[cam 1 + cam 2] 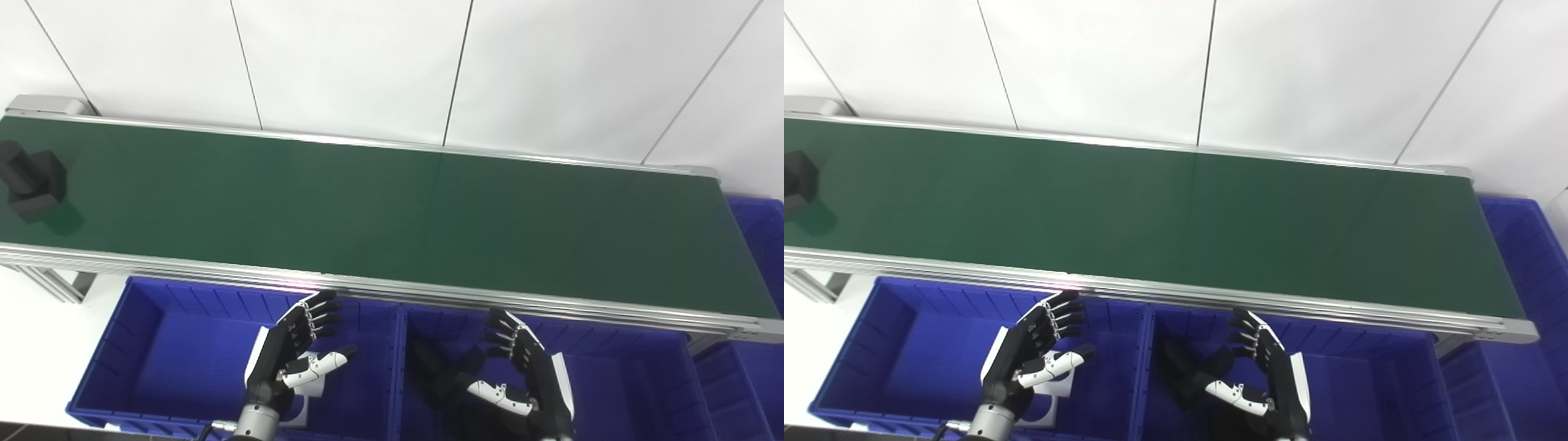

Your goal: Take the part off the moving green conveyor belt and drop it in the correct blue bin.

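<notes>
A black blocky part (32, 182) lies on the green conveyor belt (380, 214) at its far left end; in the right eye view only its edge (797, 174) shows. My left hand (297, 354) is open and empty above the left blue bin (153, 343). My right hand (520, 373) is open and empty above the middle blue bin (618, 380). A black part (438, 373) lies in the middle bin, just left of my right hand. Both hands are below the belt's near rail, far from the part on the belt.
A third blue bin (759, 245) stands past the belt's right end. A white part lies in the left bin under my left hand. The belt's metal frame (429, 294) runs between the bins and the belt. A white panel wall is behind.
</notes>
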You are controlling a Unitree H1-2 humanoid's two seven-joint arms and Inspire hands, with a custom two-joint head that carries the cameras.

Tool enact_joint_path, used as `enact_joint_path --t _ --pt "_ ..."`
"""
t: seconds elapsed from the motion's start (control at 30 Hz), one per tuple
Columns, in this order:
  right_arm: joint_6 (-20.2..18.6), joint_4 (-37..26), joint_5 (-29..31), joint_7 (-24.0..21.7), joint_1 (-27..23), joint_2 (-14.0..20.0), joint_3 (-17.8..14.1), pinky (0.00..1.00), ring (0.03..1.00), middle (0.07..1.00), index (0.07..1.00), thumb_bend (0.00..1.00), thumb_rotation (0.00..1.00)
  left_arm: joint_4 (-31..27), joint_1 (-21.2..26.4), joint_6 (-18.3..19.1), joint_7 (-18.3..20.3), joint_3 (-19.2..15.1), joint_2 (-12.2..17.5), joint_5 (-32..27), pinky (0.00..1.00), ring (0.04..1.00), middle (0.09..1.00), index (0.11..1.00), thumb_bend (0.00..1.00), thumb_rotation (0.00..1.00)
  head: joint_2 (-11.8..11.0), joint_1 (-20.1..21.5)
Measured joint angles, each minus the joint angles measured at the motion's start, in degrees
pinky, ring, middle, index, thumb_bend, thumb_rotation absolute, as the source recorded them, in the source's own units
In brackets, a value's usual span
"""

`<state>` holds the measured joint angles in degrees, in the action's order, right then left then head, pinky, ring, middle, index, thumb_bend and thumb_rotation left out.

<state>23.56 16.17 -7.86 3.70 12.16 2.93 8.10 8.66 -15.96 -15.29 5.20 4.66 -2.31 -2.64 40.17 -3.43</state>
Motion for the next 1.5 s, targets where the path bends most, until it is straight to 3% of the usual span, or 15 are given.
enact_joint_path --t 0.43,0.73,1.2,1.37,1.43,1.5 --pt "0.01 0.04 -0.97 0.38 0.00 -0.40 0.04 0.62 0.710 0.778 0.804 0.69 0.11 -0.02 0.00 -0.01 0.06 -0.27 0.32 -0.32 0.69 0.713 0.750 0.770 0.60 0.00 0.35 4.22" --pt "0.01 0.00 -0.97 0.39 0.04 -1.03 0.09 0.64 0.720 0.783 0.808 0.68 0.08 -0.01 0.00 -0.01 0.48 -0.38 1.06 -0.89 0.69 0.715 0.747 0.764 0.61 0.00 0.18 3.87" --pt "0.02 1.24 -0.69 0.45 0.00 -0.52 0.17 0.63 0.714 0.777 0.802 0.68 0.09 0.05 -0.02 -0.07 0.40 -0.20 0.90 -0.58 0.69 0.716 0.754 0.771 0.61 0.00 -1.41 0.53" --pt "0.09 2.20 0.11 0.39 -0.34 -0.16 0.28 0.64 0.716 0.779 0.808 0.67 0.06 1.75 0.10 -1.38 0.32 -0.13 0.42 -0.29 0.68 0.715 0.752 0.770 0.62 0.00 -3.78 -1.67" --pt "0.12 2.88 0.45 0.34 -0.57 0.17 0.42 0.65 0.722 0.782 0.808 0.66 0.05 2.83 0.17 -1.83 0.13 -0.10 0.21 -0.15 0.69 0.721 0.757 0.776 0.63 0.00 -5.79 -4.64" --pt "0.13 3.52 1.35 0.10 -0.70 0.56 0.42 0.65 0.720 0.781 0.807 0.66 0.04 4.12 0.25 -2.34 0.11 0.11 0.02 -0.07 0.69 0.725 0.758 0.779 0.63 0.00 -6.24 -6.22"
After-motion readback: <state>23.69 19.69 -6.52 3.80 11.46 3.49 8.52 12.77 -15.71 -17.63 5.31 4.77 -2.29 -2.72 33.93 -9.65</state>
